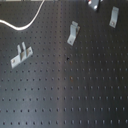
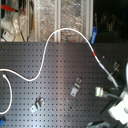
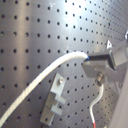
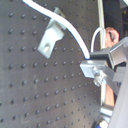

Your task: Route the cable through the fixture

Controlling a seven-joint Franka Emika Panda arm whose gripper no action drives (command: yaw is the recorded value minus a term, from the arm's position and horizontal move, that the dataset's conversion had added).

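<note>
The white cable (image 2: 50, 42) runs in a long wave across the black perforated board, with a red band (image 2: 95, 50) just before it drops to my gripper (image 2: 114, 82) at the second exterior view's right. In both wrist views the gripper (image 3: 98, 64) (image 4: 93, 66) is shut on the cable (image 3: 45, 85) (image 4: 67, 27). A bent metal fixture (image 3: 54, 101) (image 4: 50, 36) is bolted to the board close beside the held stretch, apart from it. In the first exterior view only a loop of cable (image 1: 27, 23) shows at the upper left.
Three metal fixtures stand on the board in the first exterior view: one at the left (image 1: 21, 55), one at the middle (image 1: 73, 32), one at the top right (image 1: 114, 16). Clutter and foil-covered panels (image 2: 60, 12) lie beyond the board's far edge.
</note>
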